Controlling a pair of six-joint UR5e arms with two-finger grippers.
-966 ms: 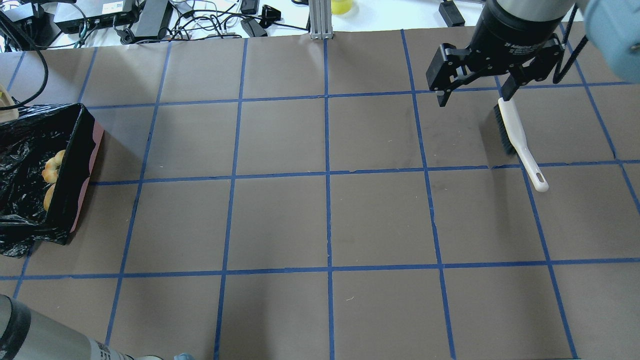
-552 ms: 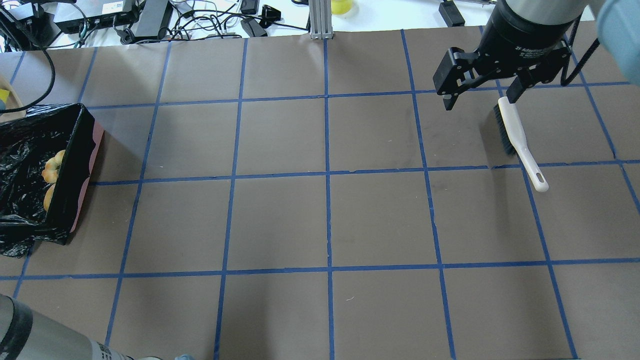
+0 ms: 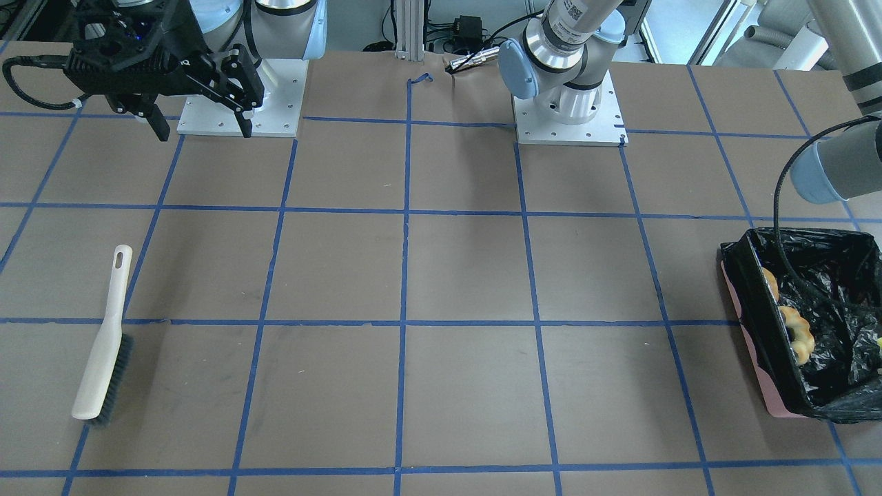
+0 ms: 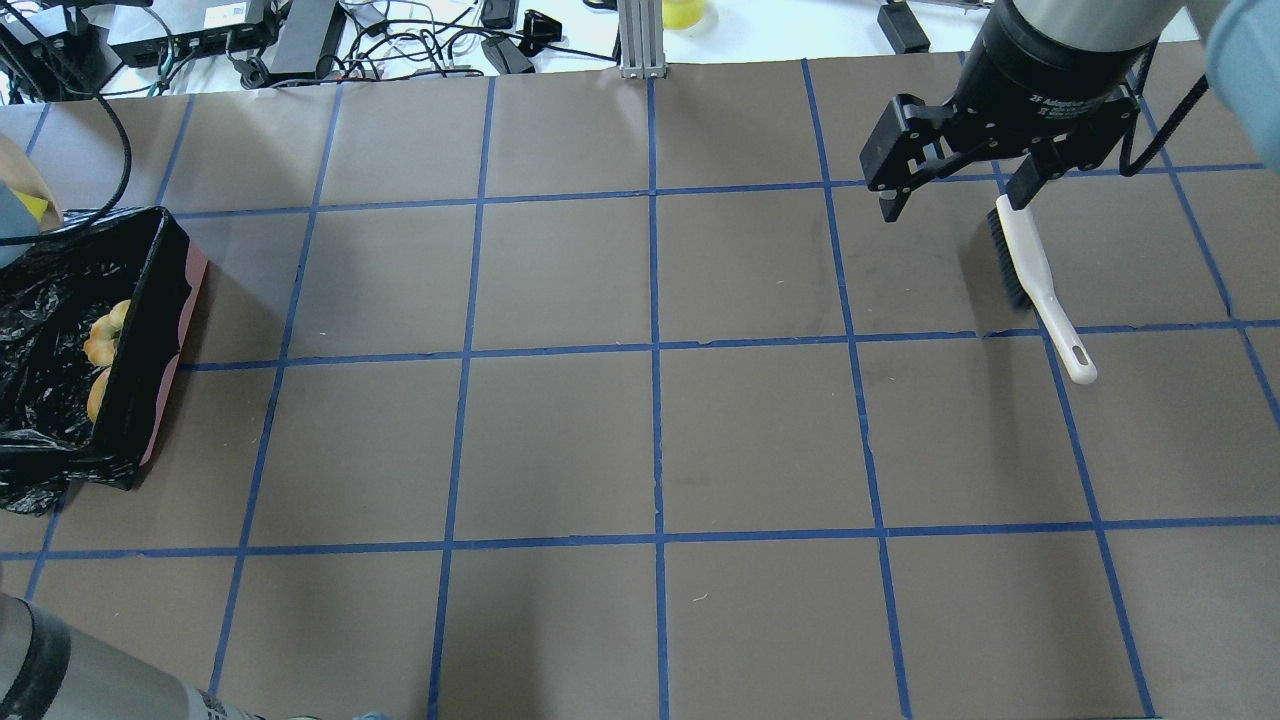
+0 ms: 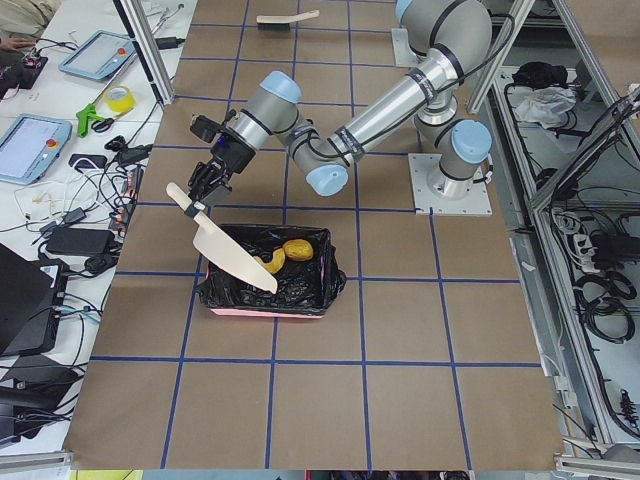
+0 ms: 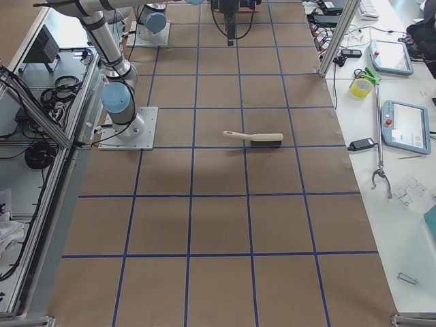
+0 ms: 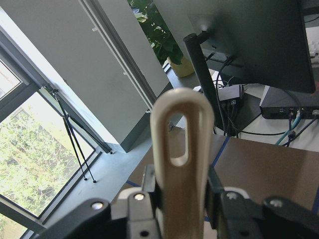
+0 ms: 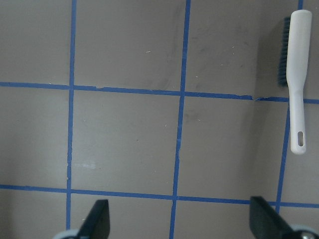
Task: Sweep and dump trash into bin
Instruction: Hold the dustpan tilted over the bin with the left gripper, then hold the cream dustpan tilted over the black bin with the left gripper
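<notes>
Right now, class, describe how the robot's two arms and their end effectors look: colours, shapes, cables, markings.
Both arms, left arm and right arm, are silver-grey tubes with pale blue joint caps. The right end effector is black, two-fingered, with white lettering; a black cable loops beside it. The left end effector is black too.

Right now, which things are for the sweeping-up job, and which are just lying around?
For the job:
bin
trash, already inside the bin
dustpan, held tilted over the bin by the left gripper
brush, lying loose on the table

Just lying about, on the side benches:
tape roll
green scissors
tablet
cables
</notes>
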